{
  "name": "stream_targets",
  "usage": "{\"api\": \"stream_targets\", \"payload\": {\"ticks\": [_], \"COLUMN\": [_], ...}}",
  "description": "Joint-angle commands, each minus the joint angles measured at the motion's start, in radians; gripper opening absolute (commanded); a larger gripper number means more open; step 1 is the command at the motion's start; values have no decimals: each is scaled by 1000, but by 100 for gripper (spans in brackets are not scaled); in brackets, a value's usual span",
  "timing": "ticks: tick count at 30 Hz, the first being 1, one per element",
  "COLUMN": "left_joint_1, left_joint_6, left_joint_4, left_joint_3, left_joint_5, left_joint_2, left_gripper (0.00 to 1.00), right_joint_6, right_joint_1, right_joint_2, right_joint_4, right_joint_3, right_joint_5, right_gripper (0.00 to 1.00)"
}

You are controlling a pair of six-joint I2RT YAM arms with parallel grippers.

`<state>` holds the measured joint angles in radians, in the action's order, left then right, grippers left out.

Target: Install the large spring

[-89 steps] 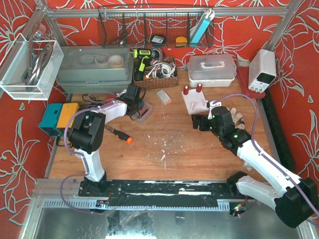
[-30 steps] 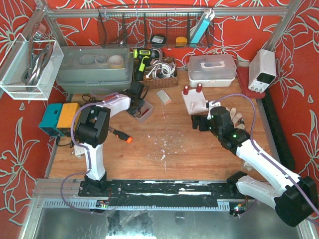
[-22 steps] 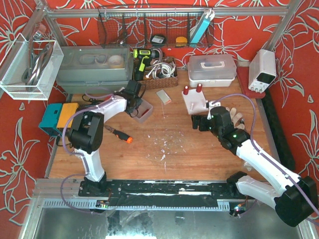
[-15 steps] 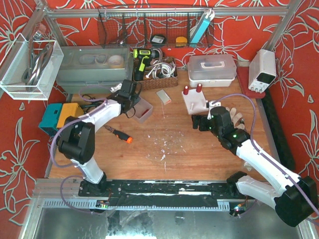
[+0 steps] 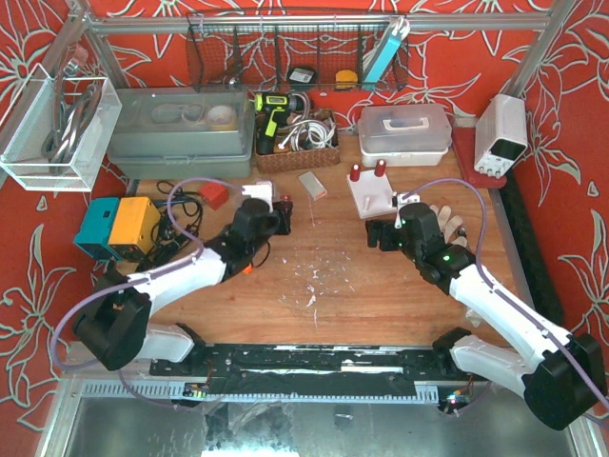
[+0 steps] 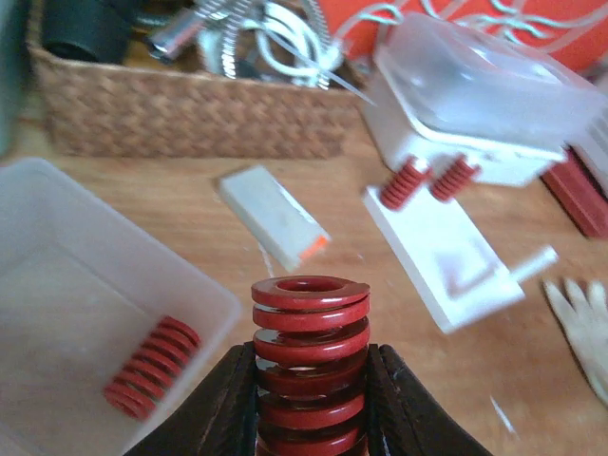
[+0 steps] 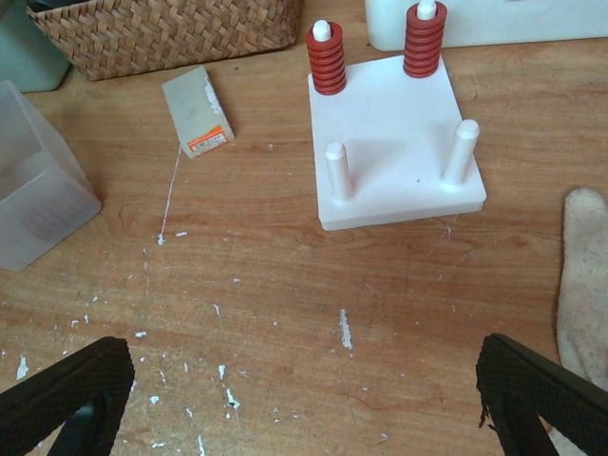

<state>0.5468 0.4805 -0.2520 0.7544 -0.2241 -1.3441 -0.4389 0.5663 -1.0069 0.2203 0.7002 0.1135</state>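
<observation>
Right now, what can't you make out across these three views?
- Left wrist: lower coils of the held spring, hidden between the fingers of the left end effector.
- Right wrist: most of the right end effector, cut off by the bottom edge.
- Right wrist: glove, cut off by the right edge.

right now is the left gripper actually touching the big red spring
Touching. The left wrist view shows the left gripper clamped on the red spring, its jaws pressed against the coils on both sides with no gap.

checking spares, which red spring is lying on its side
The red coil spring inside the clear plastic bin: it lies flat, while another is held in the left claw and two stand on white peg board posts.
</observation>
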Motion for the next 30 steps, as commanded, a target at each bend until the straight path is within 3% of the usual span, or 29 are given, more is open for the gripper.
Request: {"api": "stream_targets", "payload": {"ticks": [1, 7, 12, 20, 30], "left_joint_1": [63, 135, 172, 215, 260], "left_joint_6": [-211, -390, -507, -628, -690], "left_joint_4": [-363, -738, -905, -1007, -1004], "left_joint_3": [-158, -391, -502, -575, -578], "left_joint_5": [88, 239, 279, 296, 270], "left_joint_2": [55, 79, 81, 71, 89], "left_gripper": [7, 6, 4, 4, 4], "right_joint_6": [11, 30, 19, 9, 19], "right_joint_1": [6, 6, 42, 204, 261], "right_joint_2": [-6, -54, -143, -287, -411], "right_joint_4": [63, 160, 202, 262, 367], "right_joint_3": [67, 200, 311, 440, 529], "right_joint_5": [-22, -293, -541, -577, -543], "right_gripper": [99, 93, 83, 66, 67]}}
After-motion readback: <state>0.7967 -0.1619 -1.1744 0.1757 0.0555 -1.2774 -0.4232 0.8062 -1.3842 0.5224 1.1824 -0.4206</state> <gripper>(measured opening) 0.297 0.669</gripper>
